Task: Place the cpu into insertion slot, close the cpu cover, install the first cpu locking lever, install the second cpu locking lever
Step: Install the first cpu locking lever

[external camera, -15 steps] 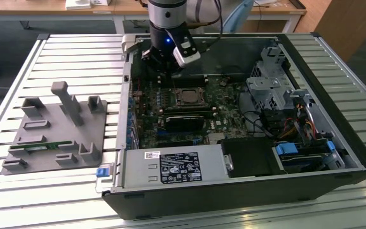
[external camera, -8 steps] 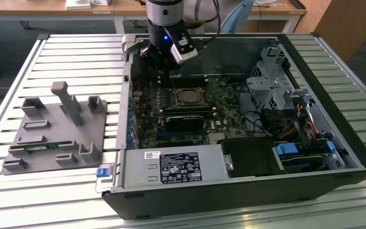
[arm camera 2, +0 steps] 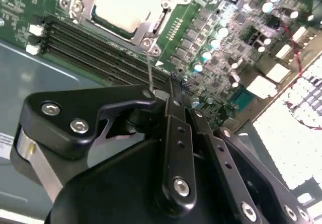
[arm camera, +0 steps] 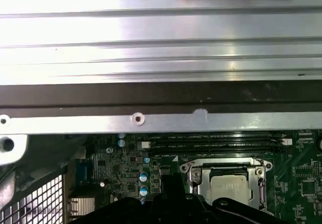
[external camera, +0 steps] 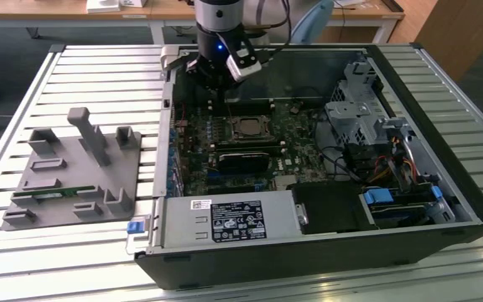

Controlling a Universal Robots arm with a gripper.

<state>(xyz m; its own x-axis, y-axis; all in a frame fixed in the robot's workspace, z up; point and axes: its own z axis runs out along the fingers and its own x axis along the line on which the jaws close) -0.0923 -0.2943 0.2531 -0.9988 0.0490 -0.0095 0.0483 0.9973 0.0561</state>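
The cpu (arm camera 2: 121, 2) is a pale silver square seated in the insertion slot (external camera: 248, 128) on the green motherboard. The silver cpu cover (arm camera 2: 85, 0) lies flat around it as a frame. A thin wire locking lever (arm camera 2: 149, 68) rises from the socket corner up to my gripper (arm camera 2: 168, 85). The black fingers are pressed together at the lever's upper end. In the exterior view my gripper (external camera: 223, 88) hangs just behind the socket, inside the open case. The first wrist view has the cpu (arm camera: 229, 189) and cover (arm camera: 197, 183) beside my gripper (arm camera: 168, 183).
The open computer case (external camera: 443, 189) lies on a slatted metal table. A black card (external camera: 241, 160) sits in front of the socket, with a power supply (external camera: 224, 220) nearer and a drive cage (external camera: 359, 119) at the exterior view's right. A grey fixture (external camera: 73, 170) with a green stick stands at the left.
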